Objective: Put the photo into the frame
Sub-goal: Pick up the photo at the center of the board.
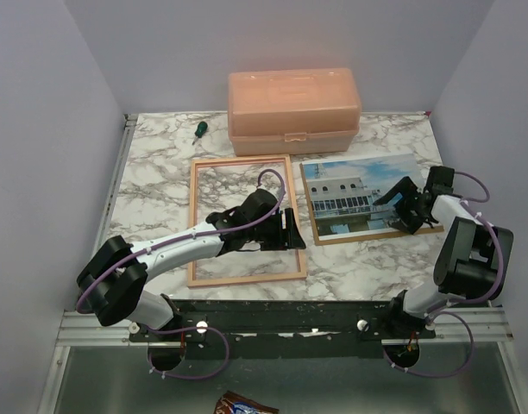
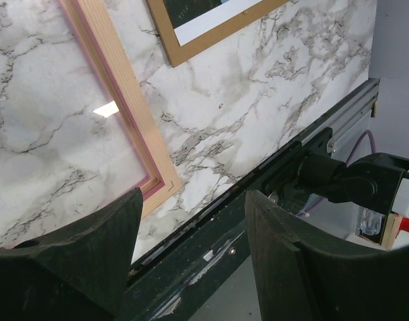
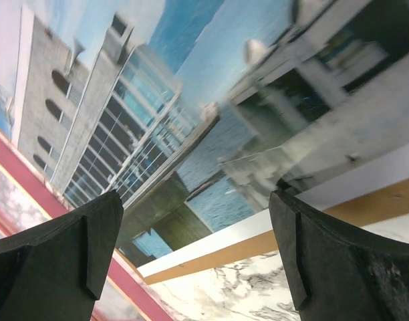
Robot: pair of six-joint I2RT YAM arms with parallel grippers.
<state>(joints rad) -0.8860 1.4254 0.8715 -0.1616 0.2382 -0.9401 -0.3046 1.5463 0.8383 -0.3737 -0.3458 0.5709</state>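
Observation:
The frame (image 1: pixel 245 221) lies flat on the marble table, pale wood side up, with a pink inner edge (image 2: pixel 91 60). To its right the photo (image 1: pixel 361 193), a white building over blue water, rests on a brown backing board (image 1: pixel 376 233). My left gripper (image 1: pixel 290 229) hovers open over the frame's right rail near its front corner (image 2: pixel 154 184), with nothing between the fingers (image 2: pixel 97 254). My right gripper (image 1: pixel 402 207) stands open low over the photo's right part (image 3: pixel 191 120). The board's brown edge (image 3: pixel 258 246) and a pink frame strip (image 3: pixel 64 207) show below it.
A peach plastic box (image 1: pixel 294 100) stands at the back, with a green-handled screwdriver (image 1: pixel 198 129) to its left. The black mounting rail (image 1: pixel 290 312) runs along the front edge. Lilac walls close in on both sides.

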